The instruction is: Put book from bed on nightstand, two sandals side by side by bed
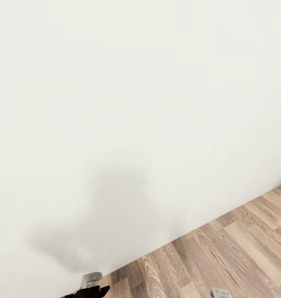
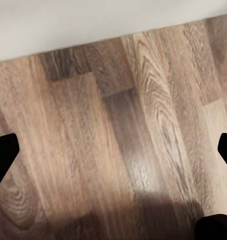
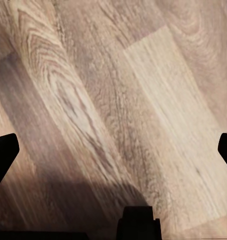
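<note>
white wall point(image 1: 115, 103), wood-plank floor point(image 1: 239, 256), both grippers apparently spread over bare planks

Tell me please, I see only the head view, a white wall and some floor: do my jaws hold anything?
Observer: No. In the left wrist view the left jaws stand wide apart with nothing gripped; the wood floor lies beneath them.
Operator: And the right jaws?
Observer: Also wide apart and empty, above a lighter plank.
Operator: Is the left arm facing the wall?
Observer: Yes, its camera shows the white wall meeting the floor beyond the jaws.
</note>
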Robot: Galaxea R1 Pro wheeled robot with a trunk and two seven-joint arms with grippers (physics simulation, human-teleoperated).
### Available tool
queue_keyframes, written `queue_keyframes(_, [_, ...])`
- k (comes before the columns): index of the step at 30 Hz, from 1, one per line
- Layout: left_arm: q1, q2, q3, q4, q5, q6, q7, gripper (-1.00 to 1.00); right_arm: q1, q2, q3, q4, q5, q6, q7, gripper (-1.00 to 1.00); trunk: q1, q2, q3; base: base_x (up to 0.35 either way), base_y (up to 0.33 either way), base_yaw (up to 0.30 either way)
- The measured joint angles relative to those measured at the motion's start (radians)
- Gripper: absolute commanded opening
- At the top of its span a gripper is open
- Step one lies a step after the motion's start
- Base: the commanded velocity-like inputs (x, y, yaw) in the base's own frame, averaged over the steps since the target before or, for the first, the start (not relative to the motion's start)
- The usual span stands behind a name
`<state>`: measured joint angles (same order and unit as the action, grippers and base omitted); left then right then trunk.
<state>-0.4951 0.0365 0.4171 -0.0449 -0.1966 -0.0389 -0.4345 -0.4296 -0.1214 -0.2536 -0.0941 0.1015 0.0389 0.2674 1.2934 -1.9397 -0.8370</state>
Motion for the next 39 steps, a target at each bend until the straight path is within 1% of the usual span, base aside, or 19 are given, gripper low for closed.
queue_keyframes(39, [0.000, 0.000, 0.000, 0.000, 0.000, 0.000, -0.001, 1.00, 0.000, 0.000, 0.000, 0.000, 0.000, 0.000, 0.000, 1.00, 0.000, 0.000, 0.000, 0.001, 0.000, -0.236])
